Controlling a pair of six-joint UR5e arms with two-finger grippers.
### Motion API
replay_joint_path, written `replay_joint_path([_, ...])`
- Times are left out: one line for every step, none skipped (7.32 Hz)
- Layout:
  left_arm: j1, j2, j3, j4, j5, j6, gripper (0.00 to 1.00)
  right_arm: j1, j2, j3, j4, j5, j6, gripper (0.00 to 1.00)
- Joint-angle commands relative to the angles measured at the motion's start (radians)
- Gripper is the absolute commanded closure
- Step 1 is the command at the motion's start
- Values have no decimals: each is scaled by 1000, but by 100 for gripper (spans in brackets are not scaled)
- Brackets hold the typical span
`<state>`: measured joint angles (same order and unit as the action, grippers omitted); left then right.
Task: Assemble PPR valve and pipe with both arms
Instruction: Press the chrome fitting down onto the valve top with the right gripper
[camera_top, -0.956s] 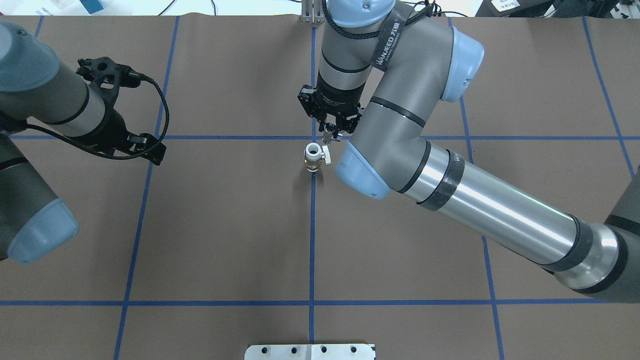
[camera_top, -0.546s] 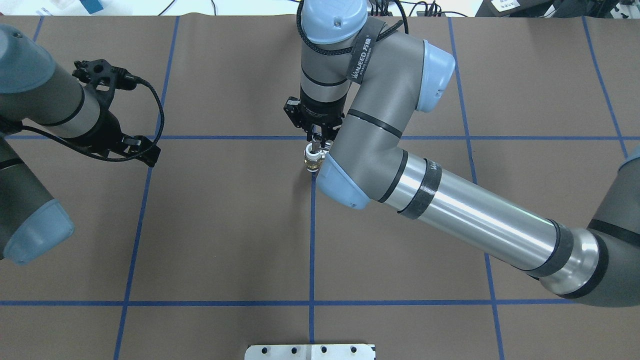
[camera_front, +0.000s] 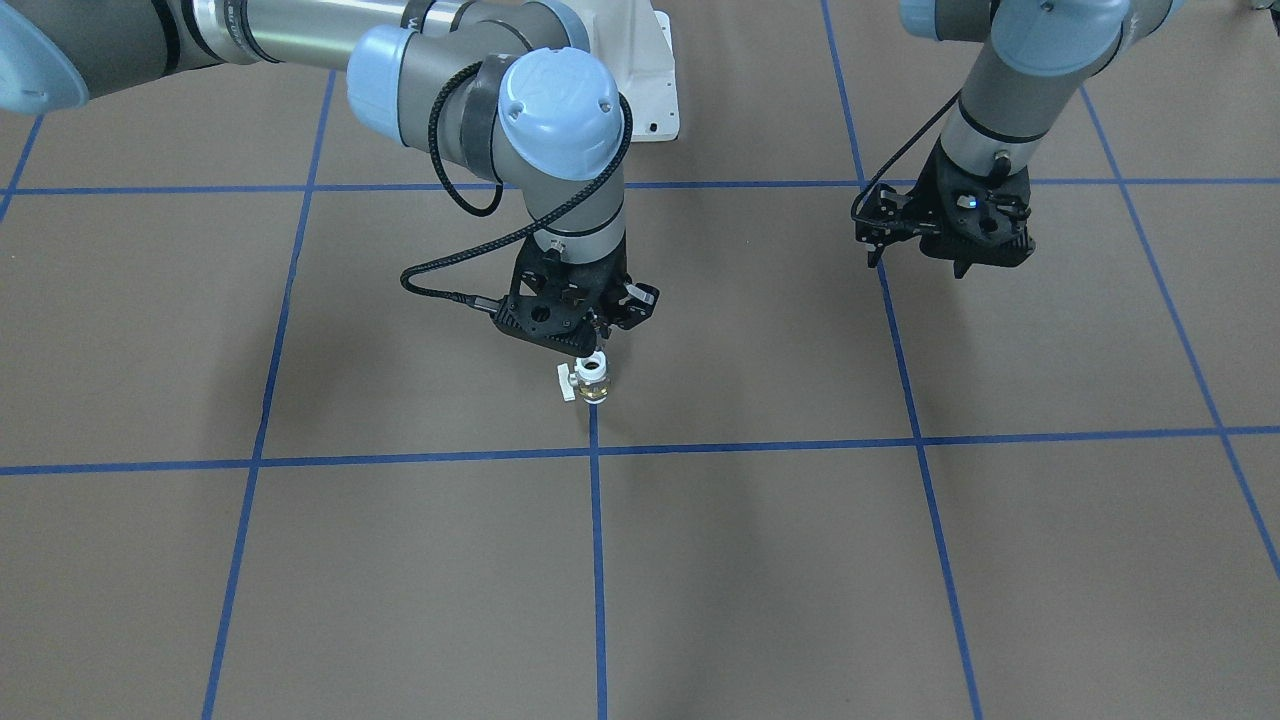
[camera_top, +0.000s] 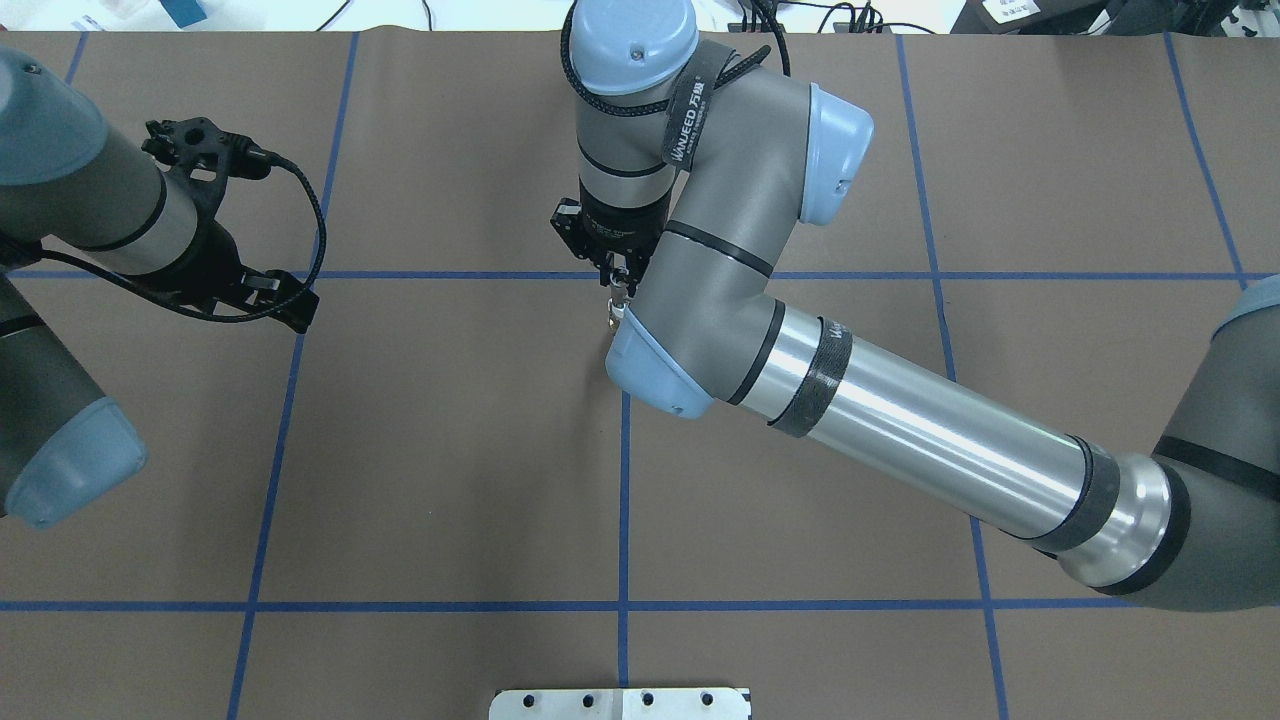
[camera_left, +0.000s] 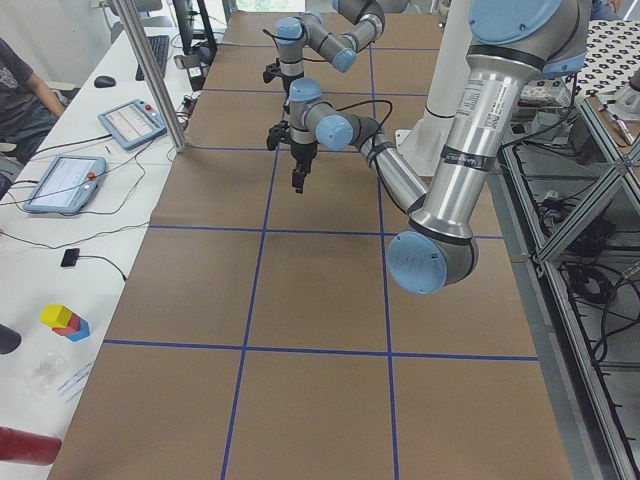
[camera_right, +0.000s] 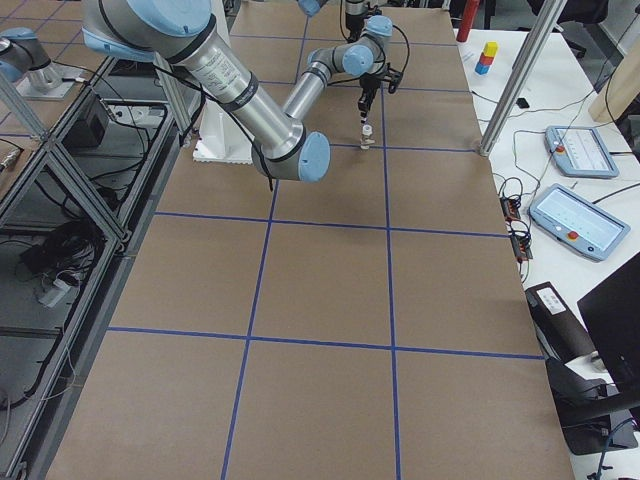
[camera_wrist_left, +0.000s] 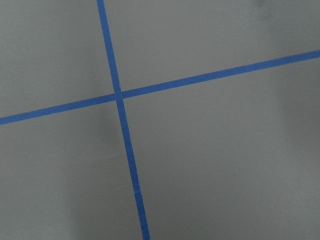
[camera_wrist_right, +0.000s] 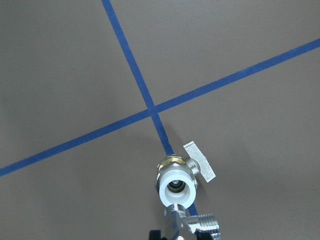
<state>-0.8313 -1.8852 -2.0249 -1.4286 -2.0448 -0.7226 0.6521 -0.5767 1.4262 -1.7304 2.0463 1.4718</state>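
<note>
As I read the overhead view from its left side, the left arm (camera_top: 90, 205) comes in over the brown tabletop (camera_top: 450, 470). The left gripper (camera_top: 298, 308) hangs near a crossing of the blue tape lines (camera_top: 450, 275), well apart from the two parts. Its wrist camera gives me only tabletop and tape and none of its fingers, so I cannot tell if it is spread or clenched.

Toward the middle, the PPR valve (camera_wrist_right: 176, 186) stands upright on a tape line, just beside a crossing. Its white tube end faces up, the brass part is below it, and the white lever (camera_wrist_right: 200, 162) points to the side. The right gripper (camera_front: 597, 350) is directly above the valve, pointing down, and it is clenched on the pipe (camera_wrist_right: 192, 225). In the right wrist view the silver pipe is at the rim of the valve's white opening; I cannot tell whether the two touch. In the overhead view the blue elbow cap covers most of the valve.

Further right, the right arm (camera_top: 900, 440) stretches in from the right edge.
</note>
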Motion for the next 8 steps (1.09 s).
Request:
replay_joint_path([0, 0, 0, -1, 0, 0, 0, 3, 0, -4, 0, -5, -7, 100])
replay_joint_path([0, 0, 0, 0, 0, 0, 0, 3, 1, -29, 29, -6, -1, 100])
replay_joint_path([0, -2, 0, -1, 0, 0, 0, 3, 1, -53, 70, -5, 5, 100])
replay_joint_path([1, -2, 0, -1, 0, 0, 0, 3, 1, -55, 72, -6, 4, 100])
replay_joint_path([1, -3, 0, 0, 0, -1, 0, 4, 3, -55, 71, -6, 4, 100])
replay_joint_path([1, -5, 0, 0, 0, -1, 0, 6, -2, -55, 69, -5, 2, 100])
replay_joint_path([1, -5, -2, -1, 0, -5, 0, 10, 0, -44, 63, -1, 2, 100])
replay_joint_path([1, -9, 0, 0, 0, -6, 0, 12, 0, -38, 61, 0, 2, 100])
